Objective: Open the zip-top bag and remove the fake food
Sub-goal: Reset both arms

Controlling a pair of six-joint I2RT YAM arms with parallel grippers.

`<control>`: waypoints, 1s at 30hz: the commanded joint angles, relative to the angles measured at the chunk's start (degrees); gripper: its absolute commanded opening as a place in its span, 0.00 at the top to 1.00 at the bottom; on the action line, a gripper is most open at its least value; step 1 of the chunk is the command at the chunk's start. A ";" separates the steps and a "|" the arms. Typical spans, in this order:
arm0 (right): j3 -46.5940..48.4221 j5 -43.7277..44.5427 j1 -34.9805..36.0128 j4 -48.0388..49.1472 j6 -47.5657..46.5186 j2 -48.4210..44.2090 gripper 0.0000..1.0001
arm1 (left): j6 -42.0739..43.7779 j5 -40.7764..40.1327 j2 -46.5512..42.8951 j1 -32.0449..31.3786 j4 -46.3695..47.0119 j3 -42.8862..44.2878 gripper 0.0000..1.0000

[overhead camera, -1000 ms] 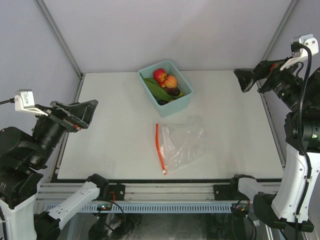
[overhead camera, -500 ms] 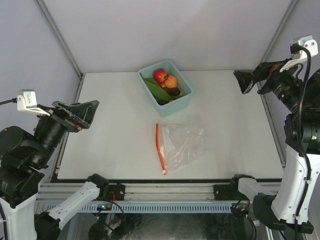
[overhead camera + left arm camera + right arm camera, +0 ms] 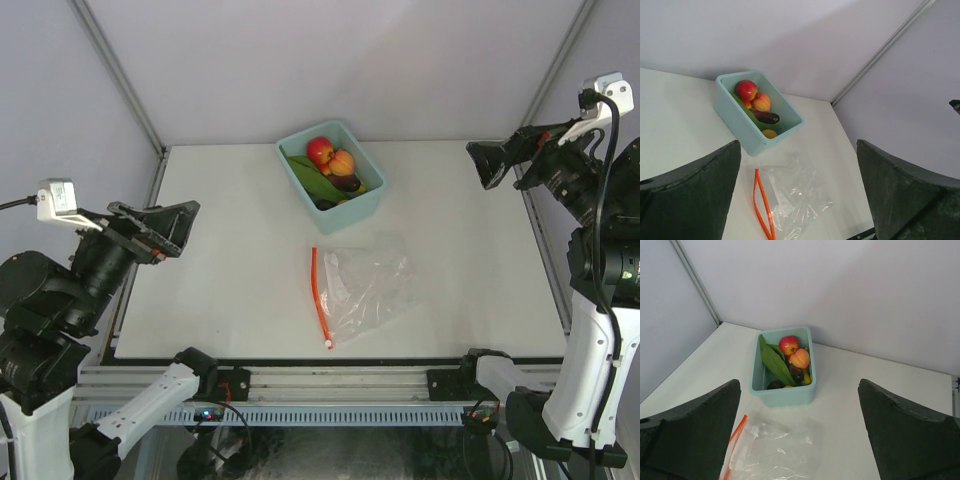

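Note:
The zip-top bag (image 3: 372, 288) lies flat on the white table near the front middle. It looks empty, and its orange zipper strip (image 3: 319, 298) along the left edge gapes open in the left wrist view (image 3: 761, 204). The fake food (image 3: 330, 160) sits in the teal bin (image 3: 372, 203) behind it: a red apple (image 3: 746, 90), a peach (image 3: 800, 359), a long green piece (image 3: 774, 362), a dark eggplant (image 3: 766, 117) and a yellow piece. My left gripper (image 3: 168, 228) is open and empty, raised at the far left. My right gripper (image 3: 494, 161) is open and empty, raised at the far right.
The bag also shows in the right wrist view (image 3: 775, 450), just in front of the bin (image 3: 782, 396). White walls enclose the table at the back and sides, with metal posts in the back corners. A black edge and rail run along the front.
Both arms have drifted very slightly. The bag, the bin and the food have not moved.

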 commanded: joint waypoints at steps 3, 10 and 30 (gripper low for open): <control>-0.53 0.04 -0.32 2.07 -0.49 -0.83 0.00 | 1.73 0.67 0.55 -0.24 2.23 -1.51 0.00; -0.54 0.26 -0.54 2.15 -0.55 -0.92 0.00 | 1.80 0.80 0.46 -0.24 2.50 -1.72 0.00; -0.33 0.50 -0.94 2.40 -0.60 -0.58 0.00 | 2.00 1.16 0.71 -0.18 2.91 -1.99 0.00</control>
